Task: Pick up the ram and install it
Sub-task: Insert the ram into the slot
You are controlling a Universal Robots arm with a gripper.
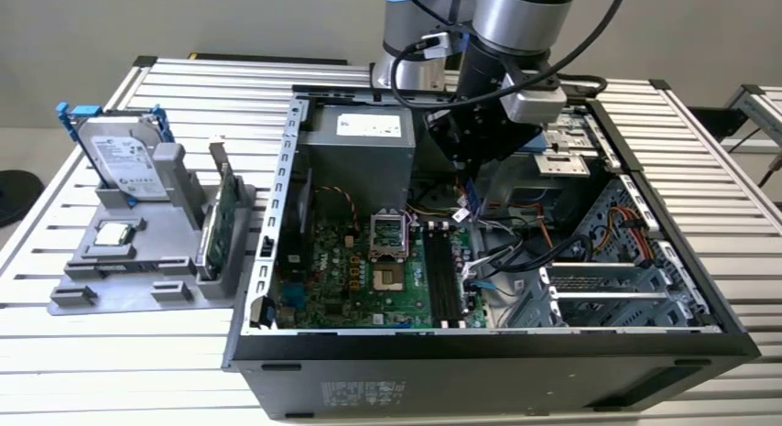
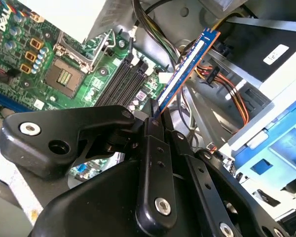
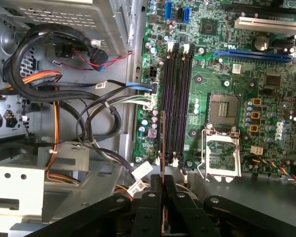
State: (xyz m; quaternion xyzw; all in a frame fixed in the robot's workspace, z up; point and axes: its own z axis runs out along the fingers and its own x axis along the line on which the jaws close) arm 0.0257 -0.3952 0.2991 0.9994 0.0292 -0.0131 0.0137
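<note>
- In the exterior view the tool (image 1: 479, 169) is sunk in shadow inside the open computer case (image 1: 489, 348), and its fingertips cannot be made out there; the arm's upper part is cut off by the picture's edge.
- The ram (image 2: 183, 70) is seen edge-on in the first wrist view, so its chips are hard to make out; there it reads as a thin vertical sliver (image 3: 162, 148). Its lower end is hidden between the tool's black fingers (image 2: 155, 163).
- The tool is clenched on the ram, gripping it at one end, the rest of the stick jutting free.
- The arm reaches down from above into the case, beside the grey power supply (image 1: 361, 156).
- The ram hangs over the motherboard (image 3: 227, 98), clear of it, close to the black memory slots (image 3: 176, 101).
- On the worktop (image 1: 135, 362), at the exterior view's left, a grey holder (image 1: 135, 261) carries a hard drive (image 1: 123, 165) and a green card (image 1: 218, 229).
</note>
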